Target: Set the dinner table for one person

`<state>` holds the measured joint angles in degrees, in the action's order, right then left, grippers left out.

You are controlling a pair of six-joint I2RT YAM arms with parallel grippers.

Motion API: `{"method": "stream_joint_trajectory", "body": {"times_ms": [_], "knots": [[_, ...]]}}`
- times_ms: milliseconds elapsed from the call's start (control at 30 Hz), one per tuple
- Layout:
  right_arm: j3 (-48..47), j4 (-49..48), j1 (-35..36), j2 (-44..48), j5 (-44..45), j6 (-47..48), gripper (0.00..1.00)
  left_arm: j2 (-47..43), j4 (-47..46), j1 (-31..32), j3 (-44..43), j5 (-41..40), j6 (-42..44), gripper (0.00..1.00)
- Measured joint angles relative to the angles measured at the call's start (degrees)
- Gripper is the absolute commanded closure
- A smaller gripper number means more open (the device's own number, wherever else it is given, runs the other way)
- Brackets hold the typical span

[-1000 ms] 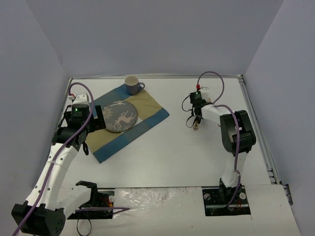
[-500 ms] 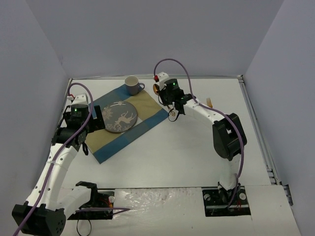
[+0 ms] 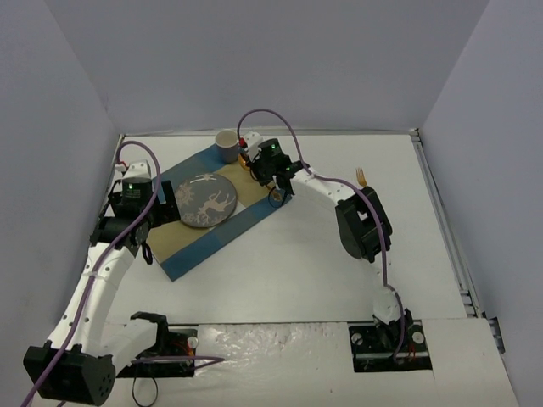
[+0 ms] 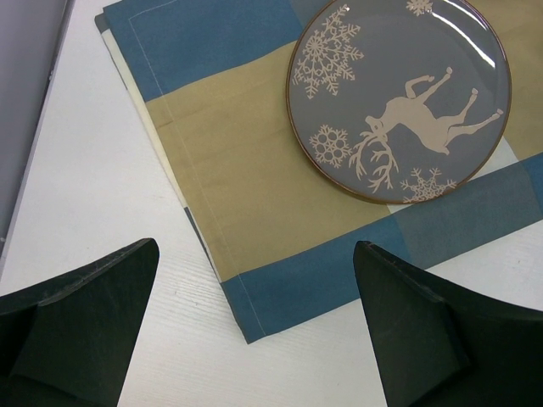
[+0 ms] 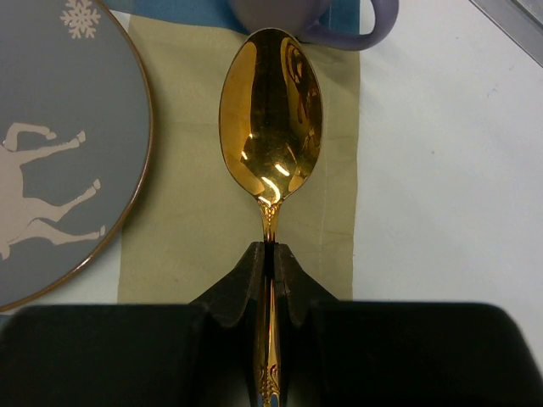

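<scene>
The right end effector (image 5: 273, 259) is pressed together on the handle of a gold spoon (image 5: 271, 119), pinching it just below the bowl. The spoon's long axis runs straight out from the fingers toward the mug (image 5: 339, 17), with the bowl leading and facing up.

The spoon hangs over the tan band of the placemat (image 4: 246, 186). To its left is the rim of the plate (image 4: 399, 93), and to its right is the placemat's edge. The handle runs roughly parallel to that edge. So the spot where a spoon belongs, judged from the layout, lies directly below the end effector rather than off to either side. How high the spoon sits above the cloth I cannot tell.

The counter (image 3: 339, 254) carries all of this. Its bare white surface begins just right of the placemat's edge and spreads out toward the arm bases.

The left end effector (image 4: 254, 250) is spread wide and holds nothing. It hovers over the near left corner of the placemat, on the far side of the plate from the spoon, so the right arm is clearly the nearer one.

By count there is one spoon, one plate, one mug and one placemat. One fork (image 3: 361, 176) lies well apart on the right side of the counter.
</scene>
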<state>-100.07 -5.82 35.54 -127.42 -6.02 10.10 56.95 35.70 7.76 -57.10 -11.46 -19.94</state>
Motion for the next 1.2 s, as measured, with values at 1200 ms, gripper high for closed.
{"method": "stream_joint_trajectory", "body": {"times_ms": [1200], "knots": [[-2.65, -3.0, 0.51, -9.13, 5.75, -6.11, 1.0, 1.29, 0.0, -0.88, 0.0, 0.9, -0.02, 0.03]]}}
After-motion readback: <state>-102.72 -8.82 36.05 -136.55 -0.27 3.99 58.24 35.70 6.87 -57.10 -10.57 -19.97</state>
